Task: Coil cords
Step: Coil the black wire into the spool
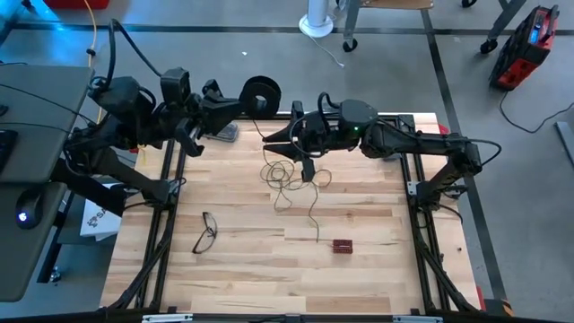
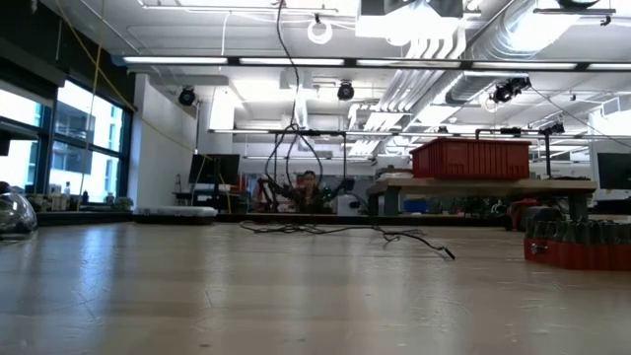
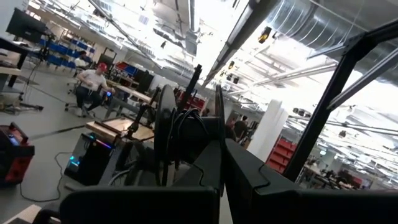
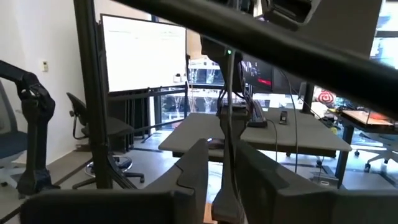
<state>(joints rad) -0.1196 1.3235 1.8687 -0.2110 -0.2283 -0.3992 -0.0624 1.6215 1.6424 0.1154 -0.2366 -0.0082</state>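
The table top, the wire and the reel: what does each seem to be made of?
Table top: pale wood planks with visible grain and seams, low sheen. Wire: thin, dark and limp, looping loosely, probably plastic-coated. Reel, held by the left gripper: black, smooth, likely moulded plastic; hard to confirm.

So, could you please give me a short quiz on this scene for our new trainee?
1. Which pincer holds the small round black reel?
2. True or false: the black-framed eyeglasses lie on the wooden table's left half.
3. The thin dark wire's loose end lies nearest: A the eyeglasses, B the small dark red box, C the reel.
Key: 1 the left pincer; 2 true; 3 B.
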